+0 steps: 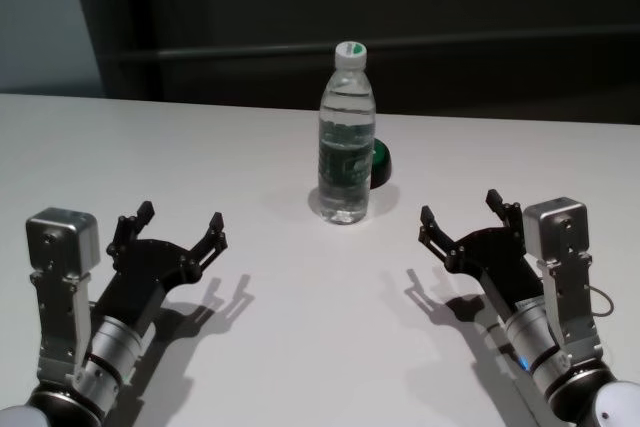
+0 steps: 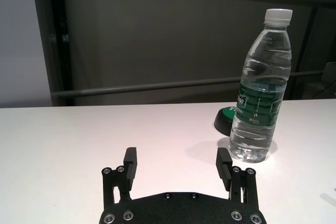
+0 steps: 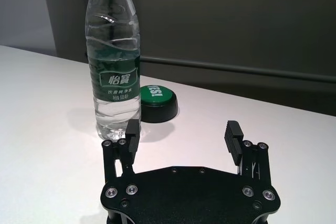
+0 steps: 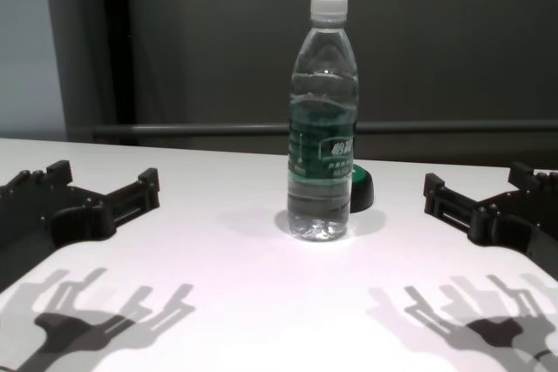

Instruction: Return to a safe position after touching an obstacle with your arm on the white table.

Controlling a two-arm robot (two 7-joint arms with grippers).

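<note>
Green-and-black button (image 1: pixel 381 165) — half-hidden behind bottle (image 1: pixel 346 137)

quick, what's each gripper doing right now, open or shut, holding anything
Left gripper: open, holding nothing, low over the white table.
Right gripper: open, holding nothing, clear of the water bottle.

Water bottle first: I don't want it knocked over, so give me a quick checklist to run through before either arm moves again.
1. Water bottle upright on the white table: ok.
2. Cap on the bottle: ok.
3. Left gripper apart from the bottle, fingers open, holding nothing: ok.
4. Right gripper apart from the bottle, fingers open, holding nothing: ok.
5. Green button behind the bottle, out of both grippers' way: ok.
6. Whether an arm has already touched the bottle: cannot tell.
</note>
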